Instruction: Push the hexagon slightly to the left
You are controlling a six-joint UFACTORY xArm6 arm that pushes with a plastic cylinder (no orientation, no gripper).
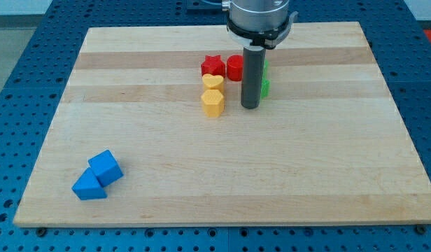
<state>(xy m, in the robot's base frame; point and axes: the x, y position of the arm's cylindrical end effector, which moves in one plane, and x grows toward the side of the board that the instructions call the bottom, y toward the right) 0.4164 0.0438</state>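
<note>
The yellow hexagon (213, 103) lies on the wooden board (222, 175) above its centre. A yellow heart (213, 82) touches its top side. My tip (250, 106) stands to the hexagon's right at the same height in the view, with a gap of about one block's width between them. A red star (212, 66) and a red cylinder (234, 68) sit above the heart. The rod hides most of the green blocks (265, 87) just right of it, so their shapes cannot be made out.
A blue cube (106, 167) and a blue triangle (88, 187) touch each other near the board's bottom left corner. A blue perforated table surrounds the board.
</note>
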